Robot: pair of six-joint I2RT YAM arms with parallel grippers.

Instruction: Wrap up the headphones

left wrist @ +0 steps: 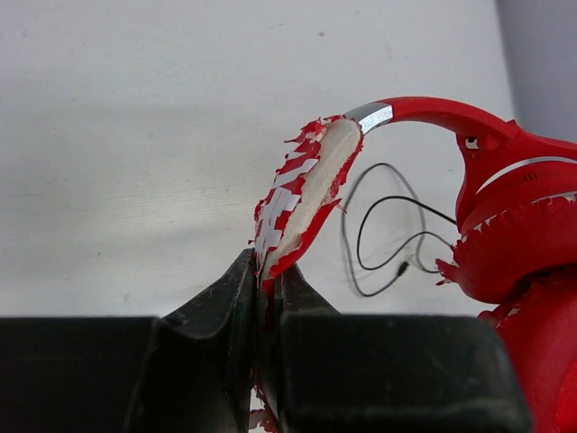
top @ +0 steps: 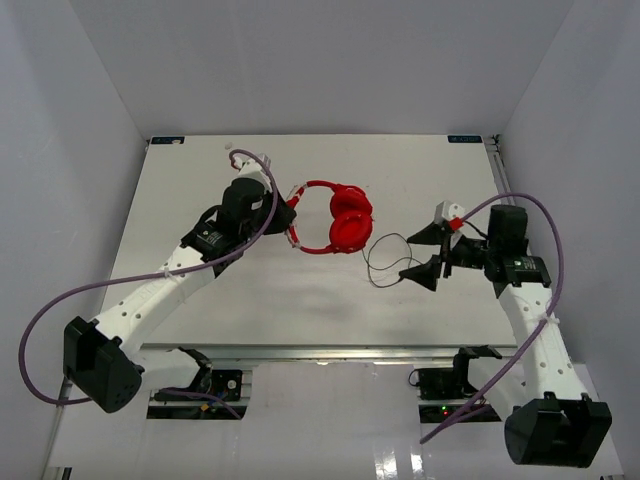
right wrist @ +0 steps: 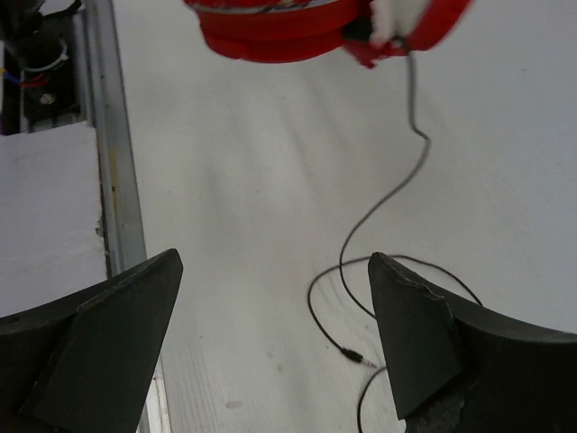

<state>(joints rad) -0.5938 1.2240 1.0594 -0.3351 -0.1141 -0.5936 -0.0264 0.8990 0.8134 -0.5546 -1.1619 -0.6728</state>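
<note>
At the far left of the overhead view we see a purple cable (top: 50, 320) looping out from the left arm (top: 150, 295), which reaches diagonally across the white table (top: 300, 300) toward its centre. The left gripper (top: 284, 214) (left wrist: 261, 275) has its jaws pressed together on the headband (top: 293, 225) (left wrist: 302, 194) of the headphones (top: 345, 218) (left wrist: 514, 244) (right wrist: 288, 27); in the left wrist view we see the two black fingers pinching the middle of the band, where the red covering is peeling in flakes from the white padding beneath. From this pinch the band arches up and to the right, past a silver section, to the two red cups (top: 351, 218), which sit side by side near the middle of the table, just right of the gripper. From the cups a thin dark cable (top: 386, 262) (left wrist: 383, 239) (right wrist: 401, 180) trails rightward and lies in loose loops on the table surface, ending in a small plug (right wrist: 361, 358). Further right we see the right gripper (top: 428, 256) (right wrist: 275, 271) with its jaws spread wide apart and nothing between them; it faces the cups, and the cable loops lie on the table just in front of and below its fingertips. No finger touches the cable. At the far right the right arm (top: 535, 330) rises from its base, carrying a second purple cable (top: 545, 215).
</note>
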